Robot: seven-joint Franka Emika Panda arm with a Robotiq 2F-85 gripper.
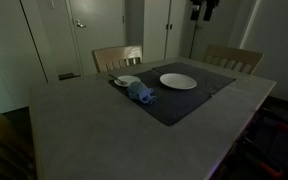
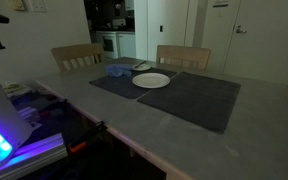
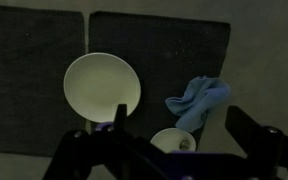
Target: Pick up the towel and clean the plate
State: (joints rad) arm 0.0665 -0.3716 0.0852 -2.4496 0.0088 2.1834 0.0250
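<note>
A white plate [image 1: 178,81] [image 2: 151,80] lies on a dark placemat [image 1: 189,100] on the table. A crumpled blue towel [image 1: 141,94] [image 2: 119,70] lies beside it on the mat. In the wrist view the plate [image 3: 102,87] is at left and the towel [image 3: 199,100] at right. My gripper [image 3: 164,150] is open and empty, its fingers spread wide, high above the table. It shows dark at the top of an exterior view [image 1: 203,10], well above the towel and plate.
A small white bowl [image 1: 127,81] [image 3: 172,142] sits next to the towel. A second dark placemat [image 3: 34,70] [image 2: 199,98] lies alongside. Two wooden chairs [image 1: 117,57] [image 1: 234,58] stand at the table's far side. Doors and wall are behind.
</note>
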